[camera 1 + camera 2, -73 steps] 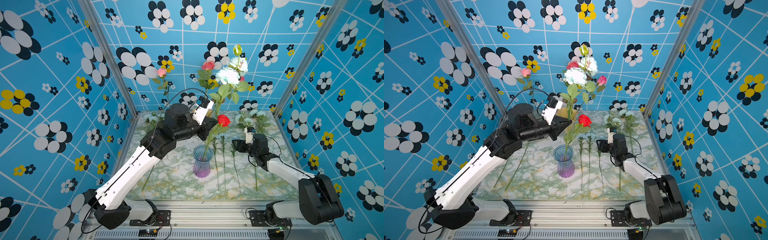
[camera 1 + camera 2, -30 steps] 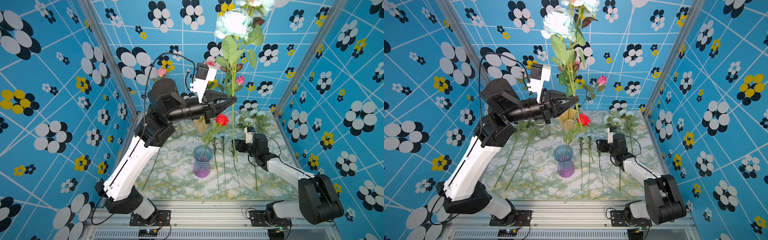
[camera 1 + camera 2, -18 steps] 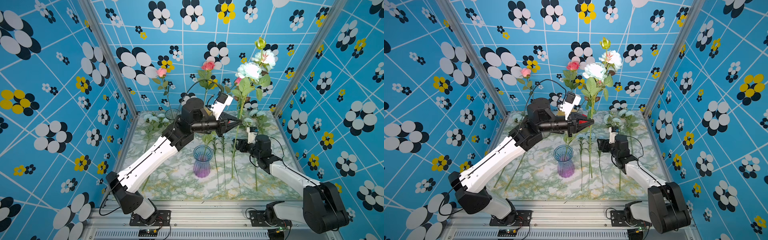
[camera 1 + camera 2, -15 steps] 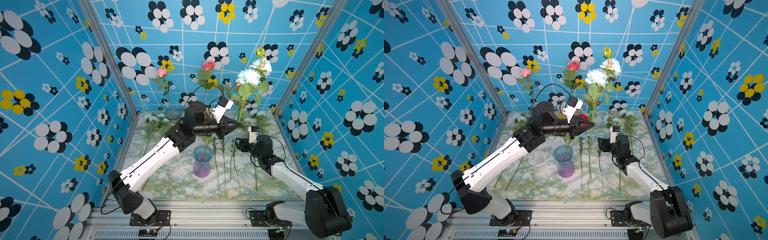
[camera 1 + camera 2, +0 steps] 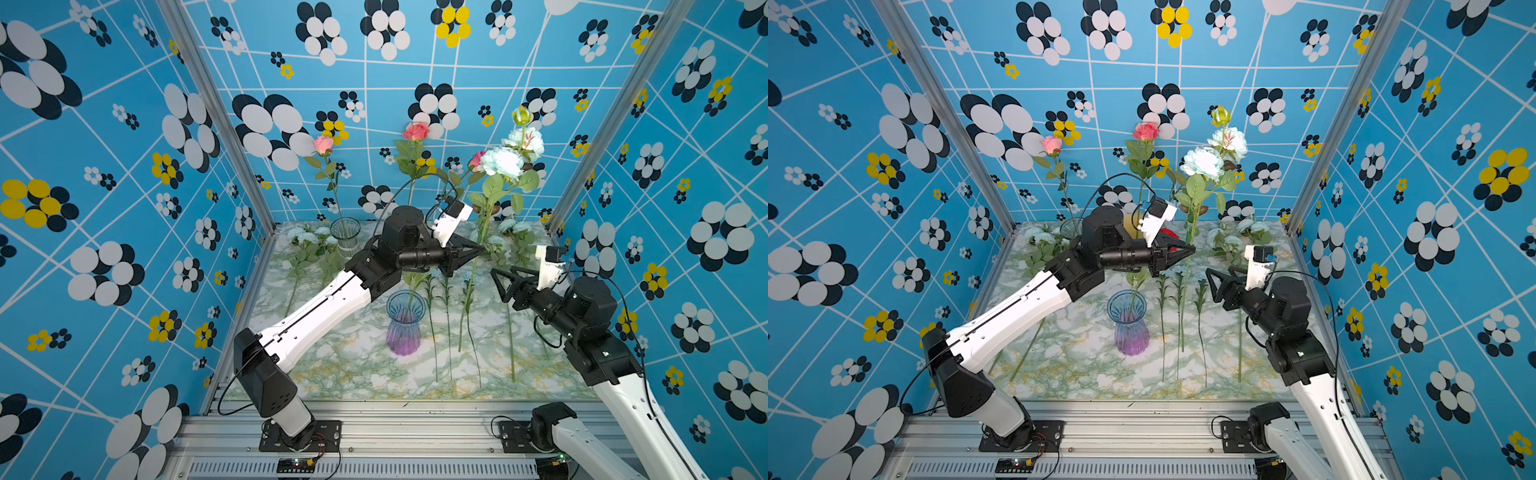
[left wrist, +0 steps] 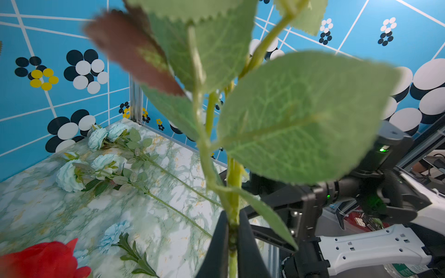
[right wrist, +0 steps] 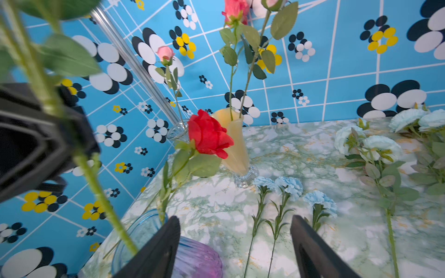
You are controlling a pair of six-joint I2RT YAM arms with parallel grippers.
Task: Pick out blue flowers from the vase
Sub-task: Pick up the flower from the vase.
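Your left tool (image 5: pixel 482 250) is pinched narrow on the green stem of a blue spray (image 5: pixel 503 162), gripping it about halfway up. The left wrist view shows both fingers (image 6: pixel 248 248) pressed against the stem. The spray stands nearly upright, outside the vase (image 5: pixel 403 324) and just to its right. Its blooms are high and its stem end sits low over the counter (image 5: pixel 353 374); you cannot tell whether the end touches.

Your right tool (image 5: pixel 498 286) is spread wide and holds nothing. It points at the stem from the right, near it but apart.

The vase, blue above and purple below, stands near the counter's middle with a red rose (image 7: pixel 207 137) leaning in it. Three blue carnations (image 7: pixel 289 185) lie side by side on the counter, right of the vase. More blue sprays (image 7: pixel 380 146) lie at the back right. Behind, a cream vase (image 7: pixel 238 149) and a clear vase (image 5: pixel 345 237) hold pink roses (image 5: pixel 415 132).
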